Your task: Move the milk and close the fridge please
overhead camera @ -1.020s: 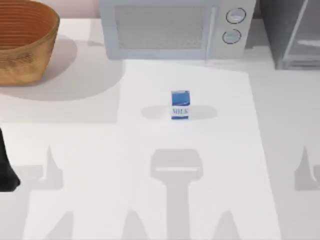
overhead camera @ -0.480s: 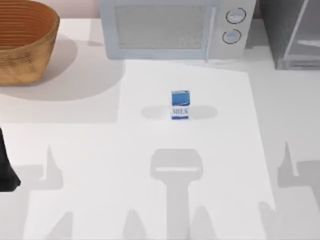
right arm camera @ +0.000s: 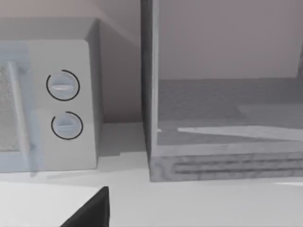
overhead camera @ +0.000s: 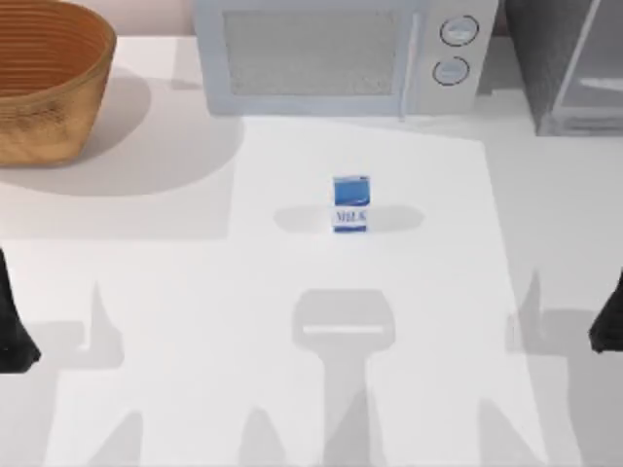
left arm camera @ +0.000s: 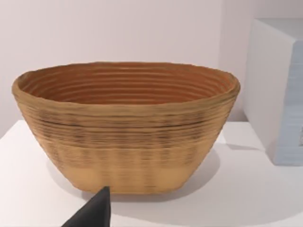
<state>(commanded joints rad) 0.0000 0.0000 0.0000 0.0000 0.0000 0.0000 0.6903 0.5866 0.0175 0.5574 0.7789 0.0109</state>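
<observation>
The right gripper (overhead camera: 611,326) sits at the right edge of the white table (overhead camera: 175,292), well apart from the carton; the left gripper (overhead camera: 12,336) is parked at the left edge. Whether either is open or shut I cannot tell, and neither has hold of anything.

The large grey box-like fridge (overhead camera: 569,63) stands at the far right corner, its door open; in the right wrist view its grey interior (right arm camera: 227,109) looks bare, with nothing on the floor of the compartment. Just beside it to the left is the pale microwave with two round dials (overhead camera: 341,53), door shut. At the far left stands the wide woven brown basket (overhead camera: 49,73), and in the left wrist view its ribbed inside (left arm camera: 123,82) appears empty as far as can be seen.

The small blue-and-white milk carton (overhead camera: 350,204) stands upright near the middle of the table, in front of the microwave. It is likely light, fairly stiff but crushable, and easy to tip; a moderate grip across its two flat sides at the white band seems safest.
</observation>
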